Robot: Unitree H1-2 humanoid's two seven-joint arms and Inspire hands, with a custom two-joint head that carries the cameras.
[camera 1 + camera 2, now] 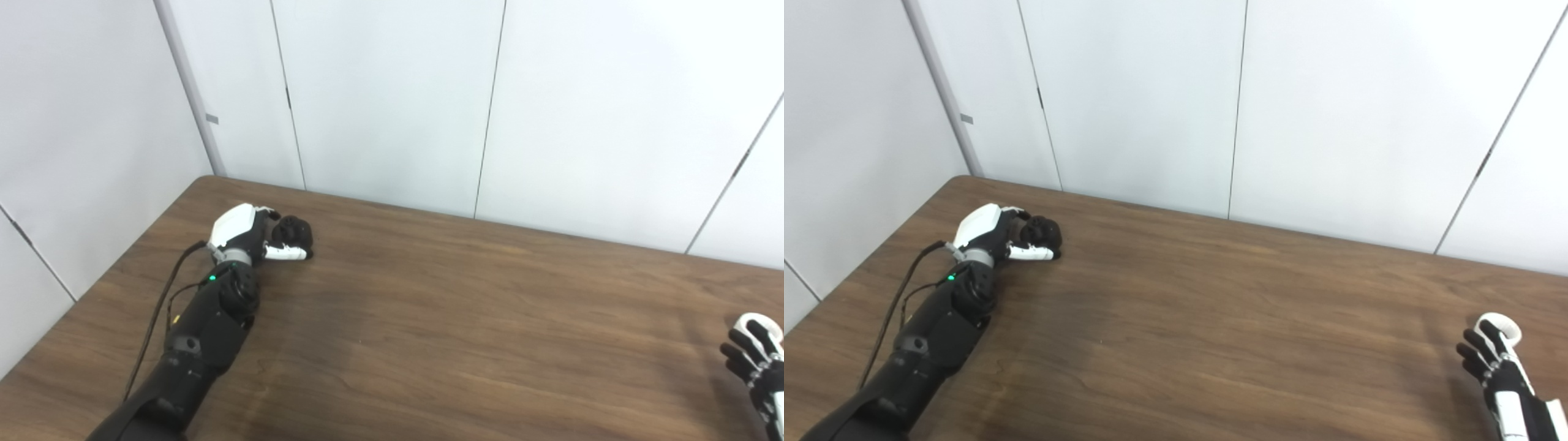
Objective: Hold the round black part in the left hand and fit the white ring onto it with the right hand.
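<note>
My left hand (248, 233) rests on the table's far left, white back turned up. Its fingers curl around the round black part (293, 231), with the thumb lying along the part's near side. The part sits on the tabletop at the hand's right. At the far right edge, my right hand (1494, 364) reaches in low with its fingers stretched out and apart. Its fingertips (1479, 343) touch the near side of the white ring (1499, 323), which lies flat on the table. Part of the ring is hidden by the fingers.
The brown wooden table (441, 318) spans the view. White wall panels (392, 98) stand close behind its far edge and along the left side. A black cable (160, 306) runs beside my left forearm.
</note>
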